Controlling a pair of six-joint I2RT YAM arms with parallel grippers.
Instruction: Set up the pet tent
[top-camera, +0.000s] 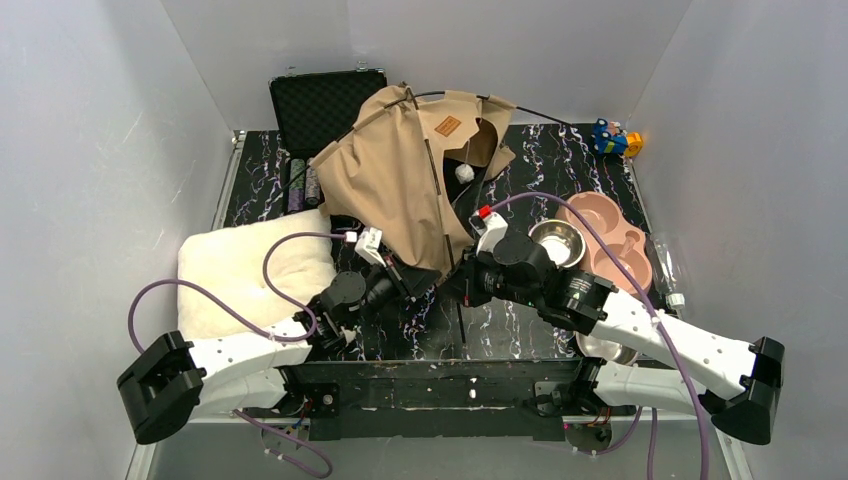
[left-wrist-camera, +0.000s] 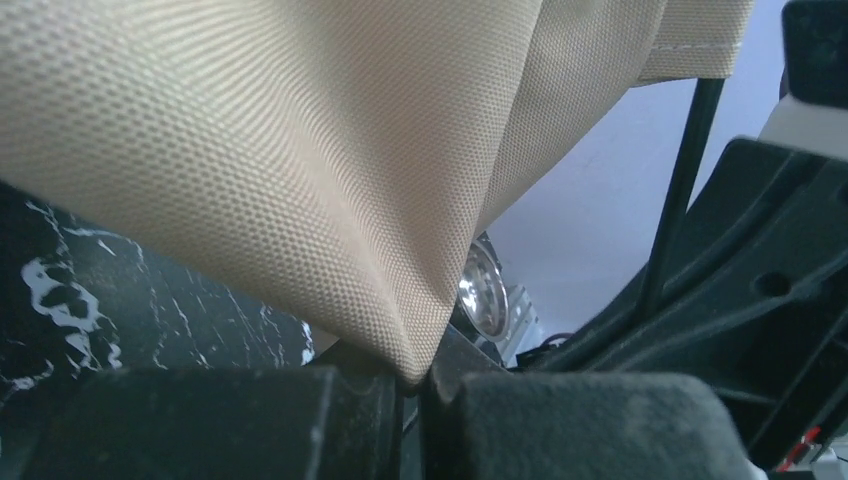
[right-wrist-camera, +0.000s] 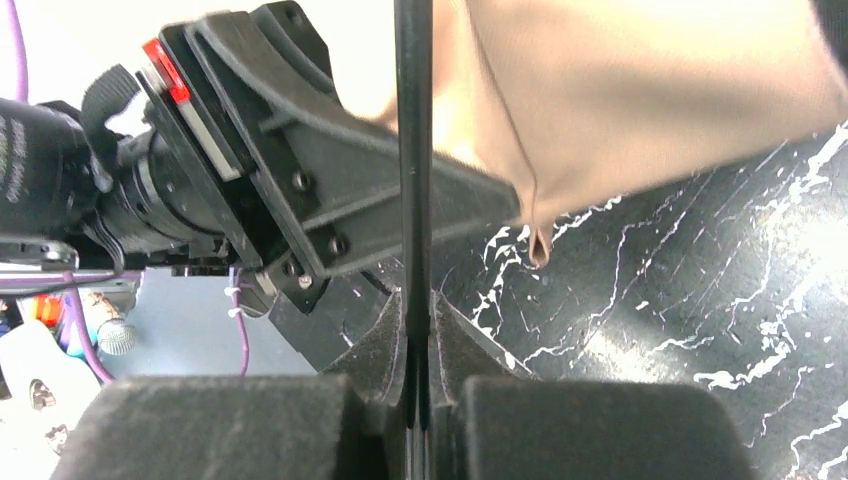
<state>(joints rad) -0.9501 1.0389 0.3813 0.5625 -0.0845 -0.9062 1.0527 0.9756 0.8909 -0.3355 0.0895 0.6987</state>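
The pet tent (top-camera: 400, 170), tan canvas with thin black poles, a brown label patch (top-camera: 447, 126) and a white pom-pom (top-camera: 464, 172), lies half collapsed at the table's middle back. My left gripper (top-camera: 425, 276) is shut on the tent's near bottom corner; the left wrist view shows the canvas tip (left-wrist-camera: 415, 365) pinched between the fingers. My right gripper (top-camera: 462, 275) is shut on a black tent pole (right-wrist-camera: 413, 150), which stands upright between its fingers, right beside the left gripper. An eyelet (right-wrist-camera: 540, 243) shows at the canvas corner.
A fluffy cream cushion (top-camera: 250, 265) lies at the left. An open black case (top-camera: 320, 105) stands at the back left. A pink feeder (top-camera: 610, 240) with a steel bowl (top-camera: 557, 243) sits at the right, a small toy (top-camera: 615, 138) at the back right.
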